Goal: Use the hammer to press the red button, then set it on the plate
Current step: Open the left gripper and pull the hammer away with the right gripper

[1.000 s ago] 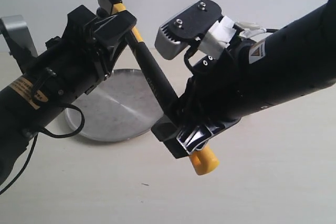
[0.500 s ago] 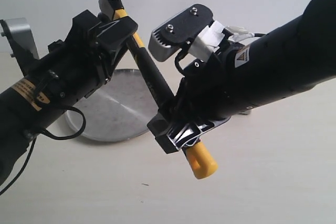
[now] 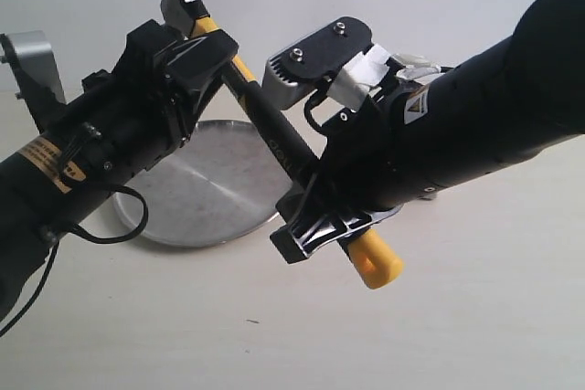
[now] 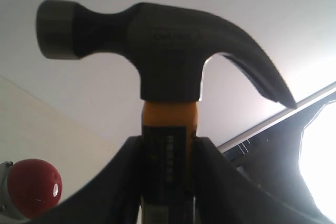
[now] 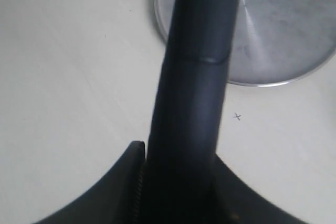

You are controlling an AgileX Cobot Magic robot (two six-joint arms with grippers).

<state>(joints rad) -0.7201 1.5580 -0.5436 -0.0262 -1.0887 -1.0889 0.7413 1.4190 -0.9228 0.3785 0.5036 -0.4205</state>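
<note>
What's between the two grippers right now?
Only the hammer: its bare black handle runs from the left gripper to the right gripper, seen in the exterior view.

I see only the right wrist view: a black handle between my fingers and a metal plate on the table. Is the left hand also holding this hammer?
Observer: Yes. The left hand grips the hammer on its yellow neck, just under the steel head.
Operator: Where is the red button? I do not find it in my view.
Observer: The red button shows only in the left wrist view. The steel head is up in the air and does not touch it.
Operator: What part of the handle comes out behind my hand?
Observer: In the exterior view, only the yellow end sticks out past the right hand.
</note>
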